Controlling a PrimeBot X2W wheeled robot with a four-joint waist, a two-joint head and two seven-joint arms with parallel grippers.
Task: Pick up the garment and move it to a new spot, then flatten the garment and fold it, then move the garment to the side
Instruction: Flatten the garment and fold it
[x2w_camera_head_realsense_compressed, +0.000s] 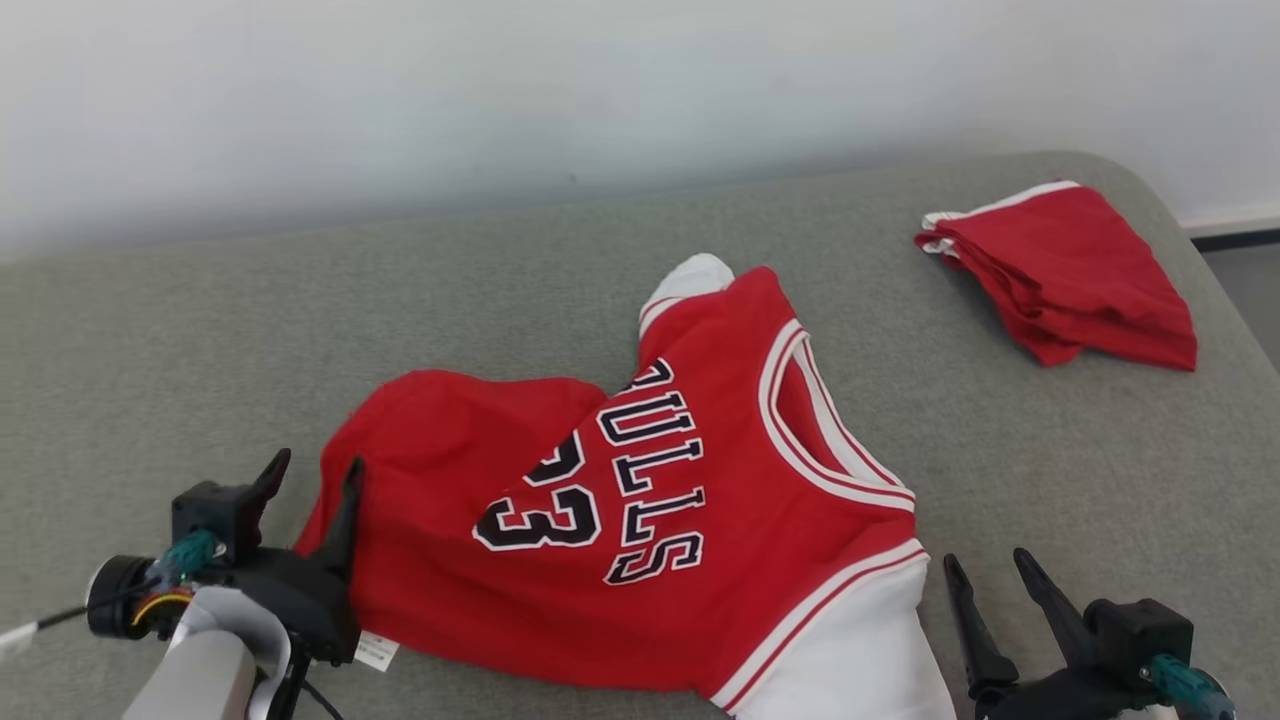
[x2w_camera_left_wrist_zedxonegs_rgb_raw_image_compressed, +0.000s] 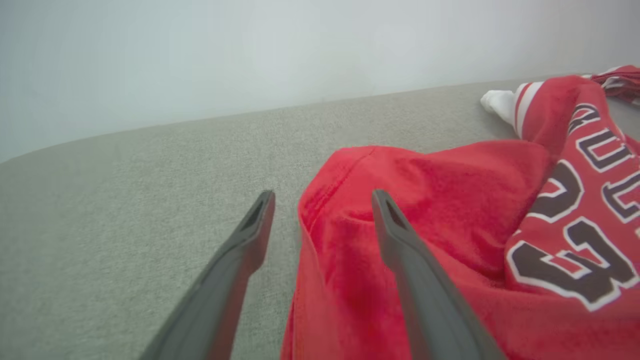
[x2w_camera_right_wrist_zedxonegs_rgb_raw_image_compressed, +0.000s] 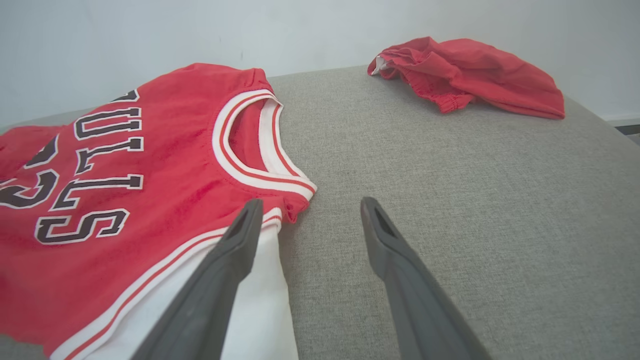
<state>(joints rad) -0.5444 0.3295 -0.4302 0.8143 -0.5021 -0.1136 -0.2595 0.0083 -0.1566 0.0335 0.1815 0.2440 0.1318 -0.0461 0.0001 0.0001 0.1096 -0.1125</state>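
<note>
Left tool (x2w_camera_head_realsense_compressed: 317, 465) released, fingers either side of the red Bulls jersey (x2w_camera_head_realsense_compressed: 600, 500) hem edge. Right tool (x2w_camera_head_realsense_compressed: 986, 558) released, just beside the jersey's white sleeve (x2w_camera_head_realsense_compressed: 850, 665). Folded red shorts (x2w_camera_head_realsense_compressed: 1070, 270) lie well apart.

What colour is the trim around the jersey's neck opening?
White with a thin red stripe; the neck trim shows best in the right wrist view.

The jersey (x2w_camera_head_realsense_compressed: 450, 450) is soft, matt red cloth; the surface (x2w_camera_head_realsense_compressed: 150, 350) is coarse grey woven fabric; the wall (x2w_camera_head_realsense_compressed: 500, 80) smooth, matt.
</note>
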